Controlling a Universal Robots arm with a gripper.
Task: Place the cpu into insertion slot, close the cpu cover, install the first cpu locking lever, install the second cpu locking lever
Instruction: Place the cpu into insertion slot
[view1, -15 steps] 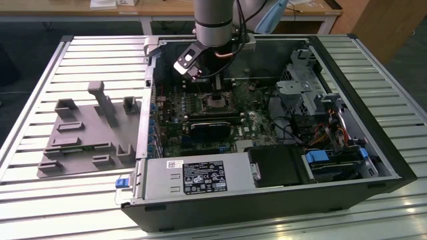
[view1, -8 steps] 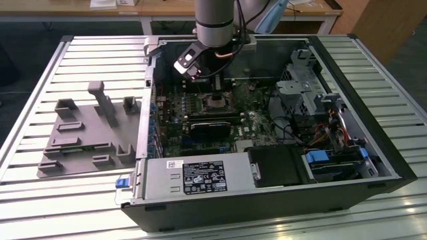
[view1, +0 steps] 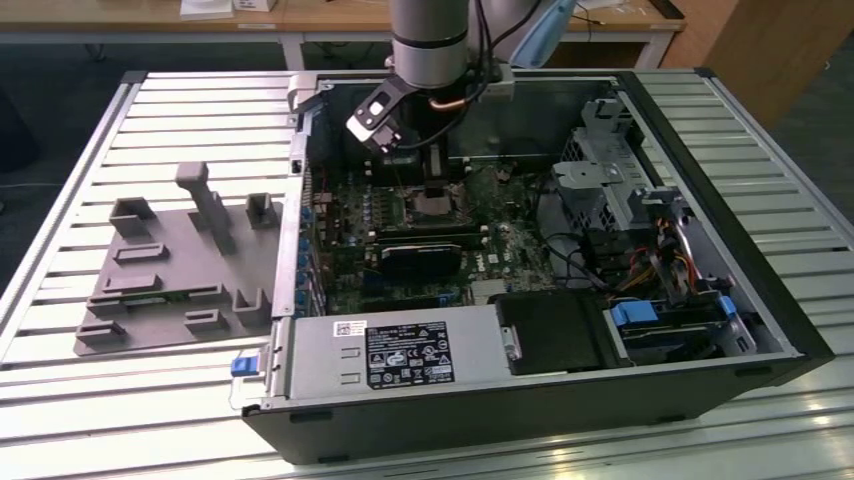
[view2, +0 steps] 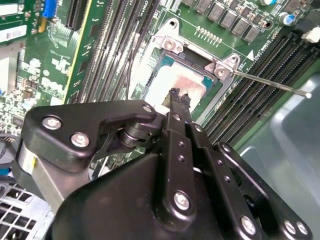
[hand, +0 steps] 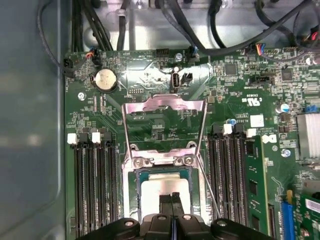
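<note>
The cpu (hand: 159, 189), a silvery square chip, lies flat in the insertion slot (hand: 150, 161) on the green motherboard. In the second wrist view the cpu (view2: 162, 85) sits right under the fingertips. The cpu cover (hand: 165, 103), a thin silvery frame, stands swung open away from the socket. One thin locking lever (view2: 270, 83) sticks out free at the socket's side, also seen as the lever (hand: 209, 185) in the first wrist view. My gripper (hand: 172, 198) is shut just over the chip's top, nothing visible between its fingers. In the exterior view the gripper (view1: 430, 172) hangs inside the open case above the socket (view1: 434, 205).
Long black memory slots (hand: 95, 185) flank the socket on both sides. A black card (view1: 424, 256) lies just below the socket, and the power supply (view1: 387, 355) is at the case's front. Cables and drive bays (view1: 667, 290) fill the exterior view's right. A grey fixture (view1: 174, 270) rests on the table.
</note>
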